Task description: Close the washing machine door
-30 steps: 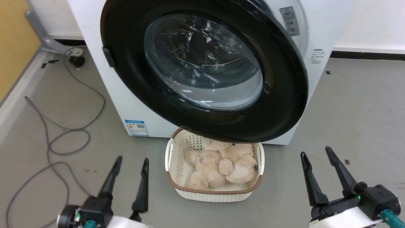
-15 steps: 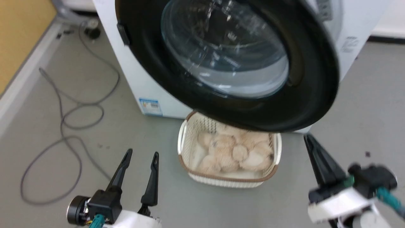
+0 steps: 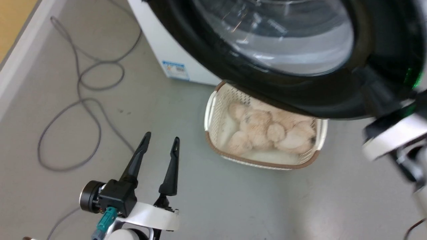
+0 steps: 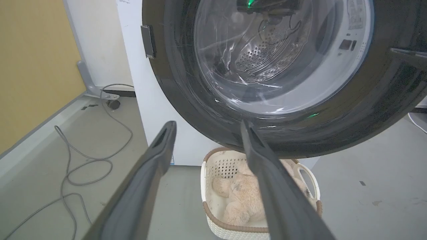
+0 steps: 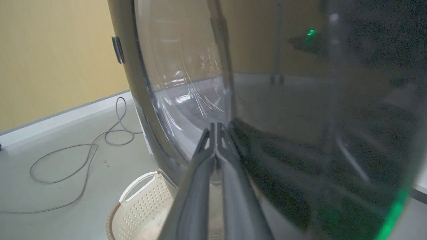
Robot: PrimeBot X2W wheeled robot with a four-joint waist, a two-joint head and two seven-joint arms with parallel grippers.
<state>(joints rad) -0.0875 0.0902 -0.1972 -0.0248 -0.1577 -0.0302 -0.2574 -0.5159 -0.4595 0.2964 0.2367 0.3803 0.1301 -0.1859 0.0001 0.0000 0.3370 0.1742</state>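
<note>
Through the door (image 4: 176, 83) glass, the left wrist view shows the drum (image 4: 257, 56). The right wrist view shows the right gripper (image 5: 217, 128) pinched together on nothing, just beside that glass. The left gripper (image 3: 161, 136) gapes wide, well apart. The basket (image 3: 213, 106) holds plush toys (image 3: 267, 130). The door stands ajar from the washer (image 3: 160, 43), overhanging the basket and facing the robot.

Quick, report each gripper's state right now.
Left gripper: open, empty.
Right gripper: shut, empty, close to the door.
</note>
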